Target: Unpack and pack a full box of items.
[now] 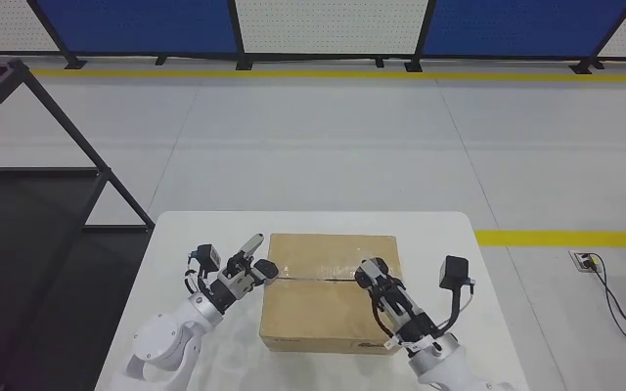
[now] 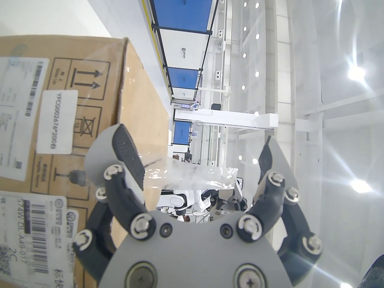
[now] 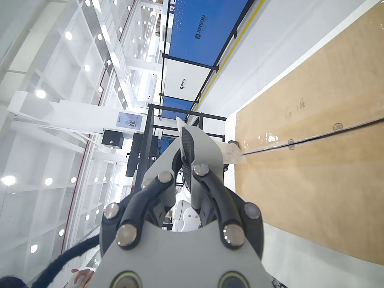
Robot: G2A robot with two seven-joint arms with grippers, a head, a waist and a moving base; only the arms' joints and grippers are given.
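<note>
A closed cardboard box point(image 1: 328, 303) sits mid-table, its top seam point(image 1: 313, 280) running across. My left gripper point(image 1: 257, 256) is at the box's left end, level with the seam. In the left wrist view it point(image 2: 195, 134) is open, and a loose strip of clear tape point(image 2: 195, 175) peeled from the box point(image 2: 75, 97) lies across the gap, touching one finger point(image 2: 127, 151). My right gripper point(image 1: 370, 276) hovers over the seam on the box's right part. In the right wrist view it point(image 3: 183, 133) is shut, a pale scrap of tape point(image 3: 179, 122) poking from the tips, beside the box top point(image 3: 315, 163).
The white table point(image 1: 196, 235) has bare room on both sides of the box. A black metal rack point(image 1: 59, 147) stands left of the table. Blue and white partition panels point(image 1: 333, 24) line the far floor behind a yellow line.
</note>
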